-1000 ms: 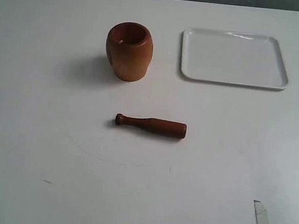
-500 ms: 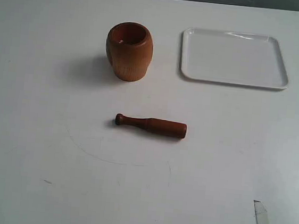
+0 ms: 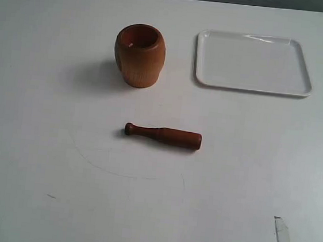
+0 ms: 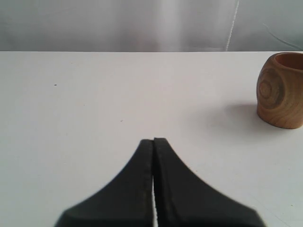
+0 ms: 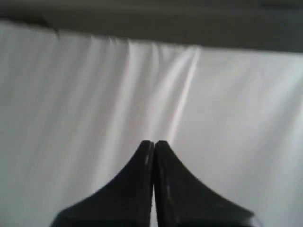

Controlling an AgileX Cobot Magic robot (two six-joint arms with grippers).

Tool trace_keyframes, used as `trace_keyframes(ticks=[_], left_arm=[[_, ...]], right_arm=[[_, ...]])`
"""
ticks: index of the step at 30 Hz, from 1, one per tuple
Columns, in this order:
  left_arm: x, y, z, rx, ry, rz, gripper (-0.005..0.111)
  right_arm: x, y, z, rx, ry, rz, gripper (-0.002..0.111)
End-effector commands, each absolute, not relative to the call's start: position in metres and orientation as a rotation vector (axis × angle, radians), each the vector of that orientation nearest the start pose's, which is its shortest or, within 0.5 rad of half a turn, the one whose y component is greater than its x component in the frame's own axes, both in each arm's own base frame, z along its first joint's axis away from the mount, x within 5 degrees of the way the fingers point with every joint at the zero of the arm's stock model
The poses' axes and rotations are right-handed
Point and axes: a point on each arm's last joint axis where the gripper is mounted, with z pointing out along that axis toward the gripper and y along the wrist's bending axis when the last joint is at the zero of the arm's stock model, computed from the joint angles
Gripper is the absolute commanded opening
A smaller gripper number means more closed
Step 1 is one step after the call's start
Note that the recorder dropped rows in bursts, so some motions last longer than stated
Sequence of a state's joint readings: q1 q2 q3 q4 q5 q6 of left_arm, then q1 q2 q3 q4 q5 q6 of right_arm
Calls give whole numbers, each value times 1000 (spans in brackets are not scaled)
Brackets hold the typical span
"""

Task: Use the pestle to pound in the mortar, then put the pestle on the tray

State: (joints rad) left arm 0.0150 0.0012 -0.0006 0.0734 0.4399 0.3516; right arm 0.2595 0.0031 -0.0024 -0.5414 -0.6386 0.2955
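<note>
Carrying all three task objects, the white desk [image 3: 34, 177] is stretching out in front of both pairs of jaws, and neither pair is touching anything on it. The tray [image 3: 251, 64], flat and white with a low rim, is lying on the right jaws' side of the desk. The mortar [image 3: 139, 58] is standing upright just beside the tray, on the side toward the left jaws. In the left wrist view the mortar [image 4: 281, 94] is sitting ahead of the left jaws, off toward the right jaws' side and well apart from their tips. The pestle [image 3: 163, 135] is lying on its side on the bare desk, apart from the mortar and the tray. Its small knob is pointing toward the left jaws' side and its thick end toward the right jaws' side. The left jaws are staying clenched, their black halves pressing together with nothing between them. The right jaws are clenching likewise on nothing, raised high and tipped upward toward a blurred white hanging cloth.
</note>
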Motion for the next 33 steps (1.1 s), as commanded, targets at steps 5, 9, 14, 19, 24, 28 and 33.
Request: trace_keyframes(ticks=[5,9,14,19,24,28,33], left_arm=[[51,3,174,361,1897,302,0],[51,3,174,361,1897,302,0],[51,3,174,361,1897,302,0],[51,3,174,361,1897,302,0],[51,3,174,361,1897,302,0],[51,3,174,361,1897,302,0],[51,3,174,361,1897,302,0]], right_arm=[[6,44,275,-527,584,402,0],[44,36,293,-434,873,202,0],[111,29,312,-285,1535,118,0],[187,51,298,-670,2220,-23,0],[205,95,266,-1510,2155,24,0],[206,135,261,-1634,1926,41,0],[202,208,221,-1992,1896,180,0]])
